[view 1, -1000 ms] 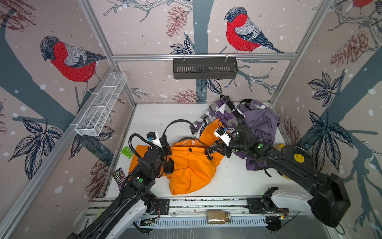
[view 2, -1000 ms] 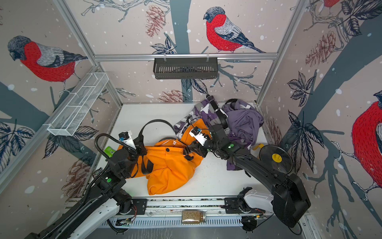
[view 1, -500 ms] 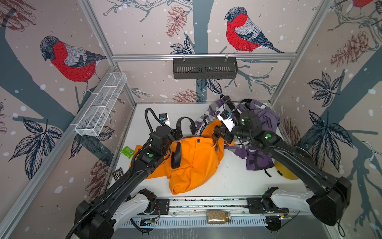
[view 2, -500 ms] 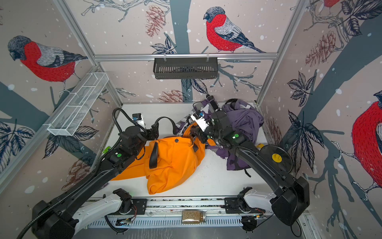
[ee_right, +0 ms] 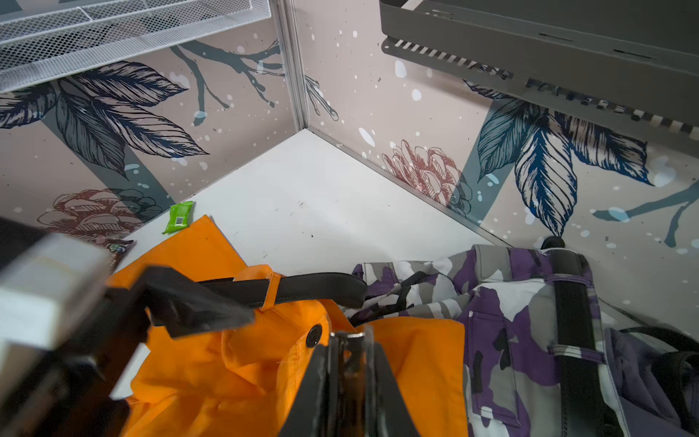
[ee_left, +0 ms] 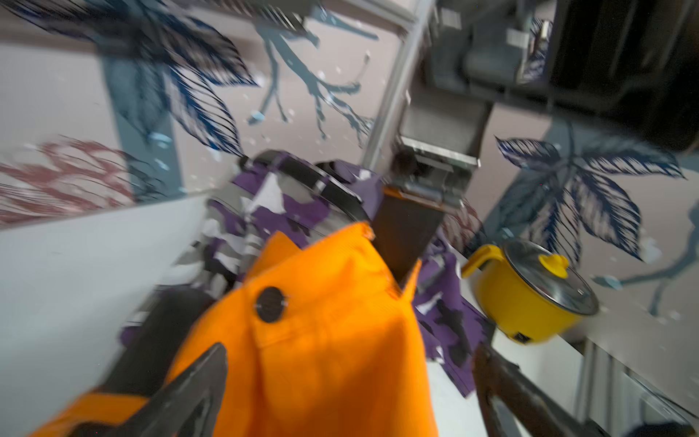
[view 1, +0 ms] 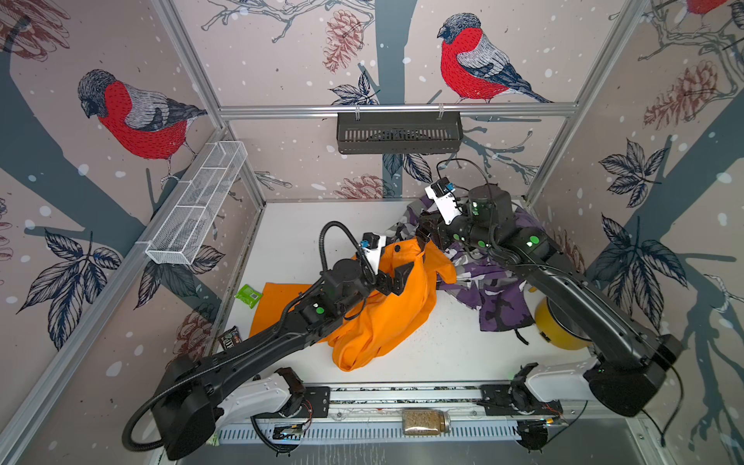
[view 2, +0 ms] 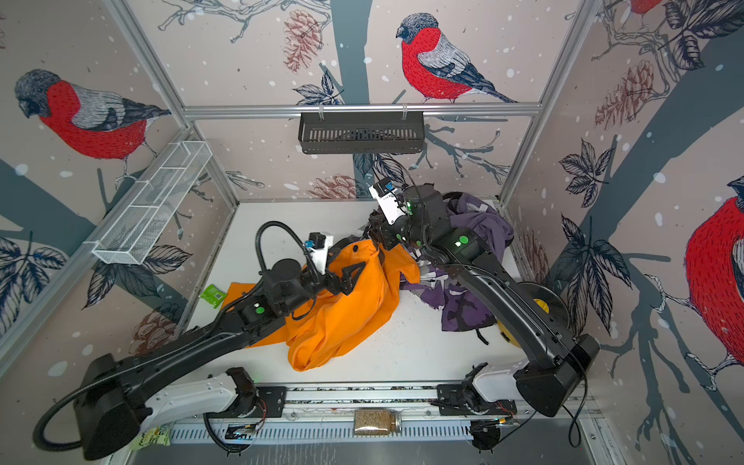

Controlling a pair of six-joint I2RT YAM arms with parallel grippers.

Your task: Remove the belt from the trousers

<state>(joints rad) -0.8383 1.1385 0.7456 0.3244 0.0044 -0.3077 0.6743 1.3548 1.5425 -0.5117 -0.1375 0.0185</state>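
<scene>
Belt [ee_right: 314, 289] threaded through loops of orange trousers [view 1: 394, 310], centre of top view. Right gripper [ee_right: 350, 340] clamped on the waistband. Left gripper [view 1: 393, 277] jaws wide apart at waistband. Step: drawing strap out. Next, likely: right pins waistband, left pulls clear of loops.

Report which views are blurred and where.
Left wrist view: smeared throughout, orange trousers and yellow pot soft. Right wrist view: belt and green packet crisp, a left pincer finger streaked. Both top views: sharp.
</scene>
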